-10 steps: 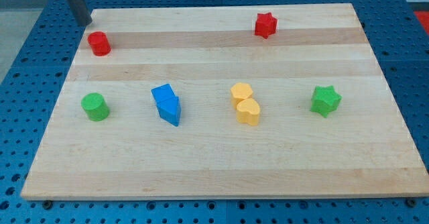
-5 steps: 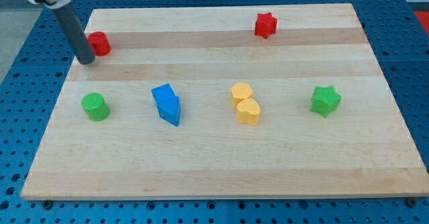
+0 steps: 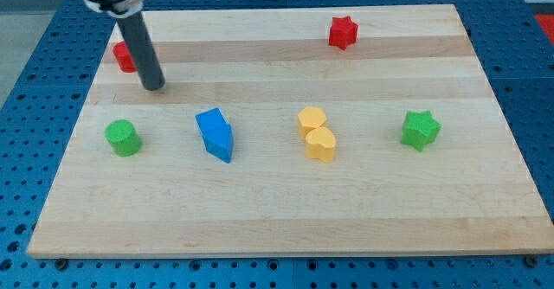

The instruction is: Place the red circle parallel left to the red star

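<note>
The wooden board carries everything. There is no pincer to be wide or narrow, only a rod; my tip rests just right of and below the red circle, which the rod partly hides. That looks like the wrong side for pushing it right toward the red star, far right of my tip. Below my tip lie the green circle, blue blocks, yellow blocks and green star; none blocks the upper strip.

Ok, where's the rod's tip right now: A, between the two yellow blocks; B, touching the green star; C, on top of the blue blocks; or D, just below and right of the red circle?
D: my tip sits just below and to the view's right of the red circle, far from the other blocks.
</note>
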Motion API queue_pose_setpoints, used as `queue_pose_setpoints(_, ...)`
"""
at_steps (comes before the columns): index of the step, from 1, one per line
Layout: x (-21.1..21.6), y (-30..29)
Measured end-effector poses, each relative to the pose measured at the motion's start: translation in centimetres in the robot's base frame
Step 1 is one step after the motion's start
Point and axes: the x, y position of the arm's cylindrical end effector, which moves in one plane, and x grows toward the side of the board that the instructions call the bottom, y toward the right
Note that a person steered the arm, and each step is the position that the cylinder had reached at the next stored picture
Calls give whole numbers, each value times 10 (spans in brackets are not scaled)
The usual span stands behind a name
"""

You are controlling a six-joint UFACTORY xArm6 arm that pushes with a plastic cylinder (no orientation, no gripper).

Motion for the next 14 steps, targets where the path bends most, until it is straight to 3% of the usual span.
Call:
queue_pose_setpoints(3, -13, -71)
queue_pose_setpoints(4, -52, -71)
queue_pose_setpoints(7, -55, -60)
queue_pose_setpoints(14, -55, 189)
